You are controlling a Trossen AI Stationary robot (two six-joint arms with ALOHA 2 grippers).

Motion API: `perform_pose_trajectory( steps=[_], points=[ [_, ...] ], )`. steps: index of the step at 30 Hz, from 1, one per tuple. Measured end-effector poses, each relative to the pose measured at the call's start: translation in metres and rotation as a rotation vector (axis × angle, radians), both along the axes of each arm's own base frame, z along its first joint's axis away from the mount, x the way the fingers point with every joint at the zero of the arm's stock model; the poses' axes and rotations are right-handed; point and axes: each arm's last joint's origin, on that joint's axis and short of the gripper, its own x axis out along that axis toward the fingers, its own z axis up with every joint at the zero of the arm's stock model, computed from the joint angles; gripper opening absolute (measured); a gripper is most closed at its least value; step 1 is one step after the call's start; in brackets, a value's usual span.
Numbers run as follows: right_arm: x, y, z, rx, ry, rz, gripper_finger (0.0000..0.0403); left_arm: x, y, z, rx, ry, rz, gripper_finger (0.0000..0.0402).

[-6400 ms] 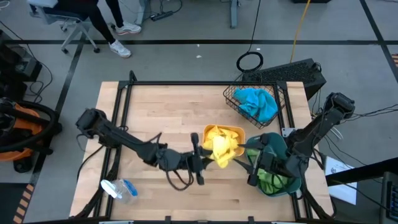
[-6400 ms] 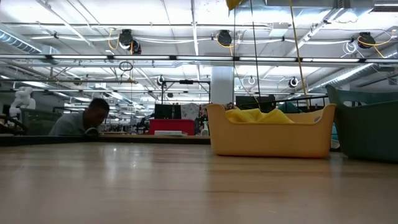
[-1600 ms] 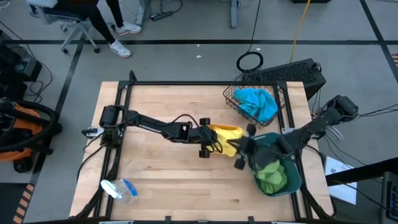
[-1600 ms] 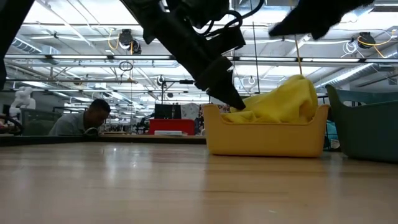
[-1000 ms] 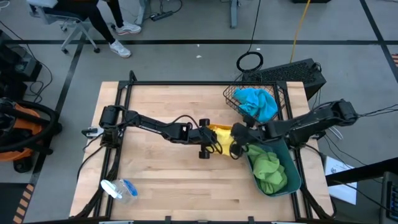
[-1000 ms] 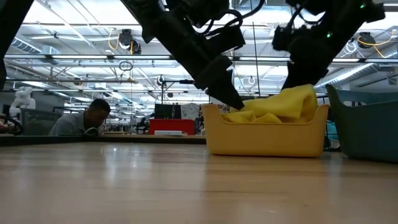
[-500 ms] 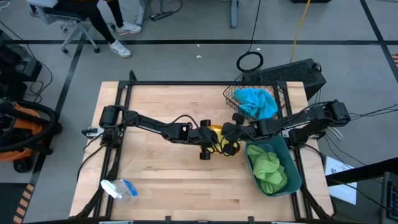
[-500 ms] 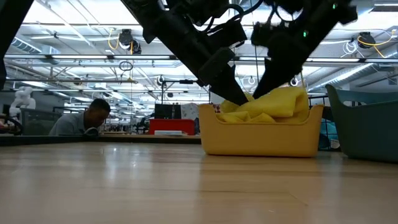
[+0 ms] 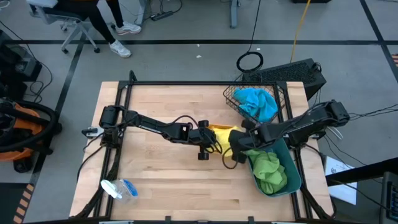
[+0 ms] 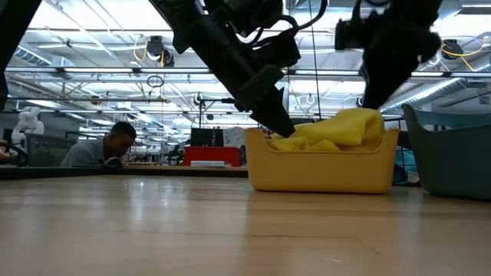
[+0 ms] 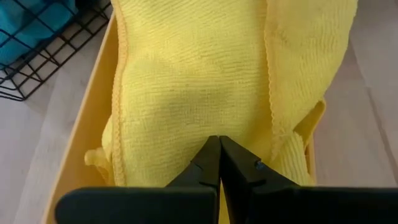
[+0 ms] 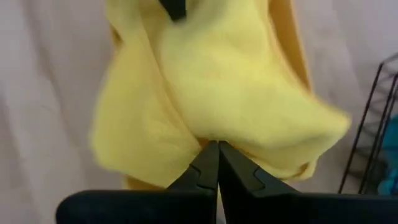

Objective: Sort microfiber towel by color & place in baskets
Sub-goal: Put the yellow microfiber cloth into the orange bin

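The desk [image 9: 155, 112] carries all three baskets toward its right side: the wire basket [image 9: 231, 98] with a blue towel [image 9: 256, 102] at the far right corner, the teal bin [image 9: 291, 167] holding a green towel [image 9: 269, 171] along the right edge, and the orange bin [image 10: 322, 170] between them and the middle, heaped with the yellow towel [image 9: 225, 140]. Both arms meet over that orange bin. The left gripper [image 11: 219, 155] reaches in from the desk's left edge, fingers pressed together, its tips down on the yellow cloth at the bin's left end. The right gripper [image 12: 217, 158] was already over the orange bin just before and now sits at the yellow heap's right end, fingers also together, nudging the cloth, not pinching it as far as I can see. The towel that stood proud of the rim a moment ago looks tucked lower now, though one fold is still up on the right. A spray bottle [image 9: 119, 188] lies at the near left corner. I'd say the sorting is all but done, only tidying left.
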Motion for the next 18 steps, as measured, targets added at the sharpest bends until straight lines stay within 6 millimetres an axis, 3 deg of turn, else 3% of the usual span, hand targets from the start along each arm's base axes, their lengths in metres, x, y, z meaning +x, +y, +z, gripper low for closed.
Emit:
perform_pose_trajectory(
  steps=[8,18],
  points=[
    [0.016,-0.004,-0.042,-0.030,0.062,0.016,0.0000,0.001,0.000,0.001,-0.001,-0.010,0.000,0.0008],
    [0.037,-0.016,-0.076,-0.005,0.129,0.038,0.0000,-0.004,-0.006,0.007,-0.039,0.009,-0.015,0.0008]
  ],
)
